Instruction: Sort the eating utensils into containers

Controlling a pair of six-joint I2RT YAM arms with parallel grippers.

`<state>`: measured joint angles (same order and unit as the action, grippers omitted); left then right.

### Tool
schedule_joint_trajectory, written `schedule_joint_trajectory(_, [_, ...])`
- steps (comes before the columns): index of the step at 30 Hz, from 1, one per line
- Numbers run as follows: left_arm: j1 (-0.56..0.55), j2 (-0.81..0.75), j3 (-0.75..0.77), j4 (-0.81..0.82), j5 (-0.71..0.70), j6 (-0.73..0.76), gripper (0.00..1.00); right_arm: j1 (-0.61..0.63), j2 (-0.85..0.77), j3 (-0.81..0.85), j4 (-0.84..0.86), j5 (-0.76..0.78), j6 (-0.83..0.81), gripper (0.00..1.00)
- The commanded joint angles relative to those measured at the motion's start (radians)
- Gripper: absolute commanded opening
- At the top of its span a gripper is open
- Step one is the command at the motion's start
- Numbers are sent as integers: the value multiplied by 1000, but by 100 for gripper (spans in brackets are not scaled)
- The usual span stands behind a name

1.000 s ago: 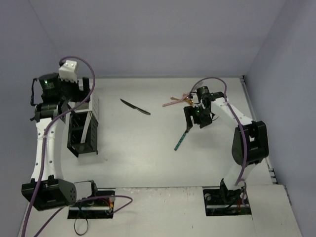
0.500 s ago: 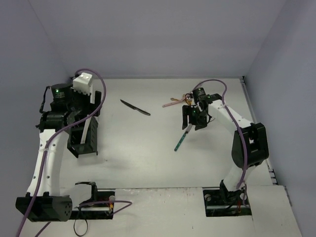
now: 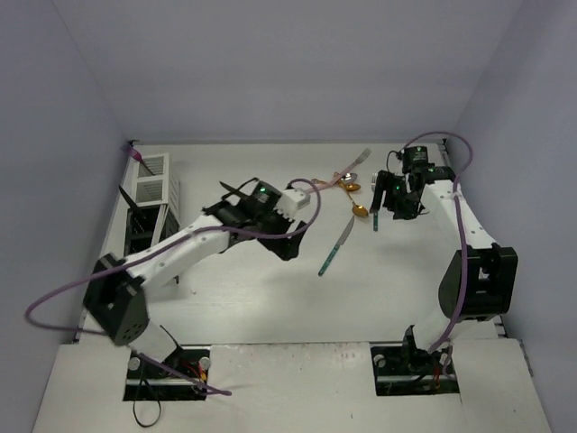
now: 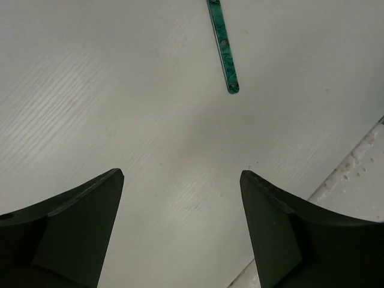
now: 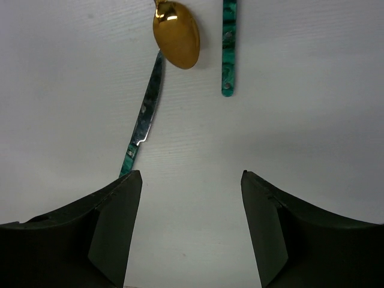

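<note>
A teal-handled knife (image 3: 334, 246) lies slanted at mid-table; its handle end (image 4: 224, 54) shows ahead of my open left gripper (image 3: 290, 245) (image 4: 182, 180), which hovers just left of it, holding nothing. Further back lie a gold spoon (image 3: 359, 210) (image 5: 176, 33), a second gold spoon (image 3: 347, 187), a silver fork (image 3: 361, 159) and a pink fork (image 3: 317, 186). A teal handle (image 3: 375, 221) (image 5: 228, 48) lies beside my right gripper (image 3: 390, 207) (image 5: 191, 177), which is open and empty. The knife (image 5: 144, 114) runs past its left finger. The white caddy (image 3: 153, 178) and black caddy (image 3: 149, 233) stand at the far left.
Dark utensil ends stick up from the caddies (image 3: 127, 196). The left arm's link (image 3: 194, 242) stretches across the table from the caddies to the middle. The table's near edge (image 4: 360, 162) shows at the lower right of the left wrist view. Walls close the table on three sides.
My left arm swung from above the caddies to mid-table beside the teal-handled knife, its jaws narrowing slightly. My right arm shifted a little to the right, off the knife.
</note>
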<state>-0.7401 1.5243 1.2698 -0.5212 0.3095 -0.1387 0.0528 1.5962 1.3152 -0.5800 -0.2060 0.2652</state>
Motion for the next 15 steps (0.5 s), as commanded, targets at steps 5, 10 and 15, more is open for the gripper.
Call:
schedule_joint_trajectory(5, [-177, 401, 354, 67, -33, -138, 74, -174, -127, 2, 5, 60, -54, 66])
schedule_joint_trajectory(10, [-200, 543, 488, 12, -92, -152, 71, -242, -145, -26, 5, 36, -81, 66])
schedule_joint_trajectory(15, [-200, 679, 609, -44, -167, -129, 63, -279, -148, -33, 5, 4, -99, 66])
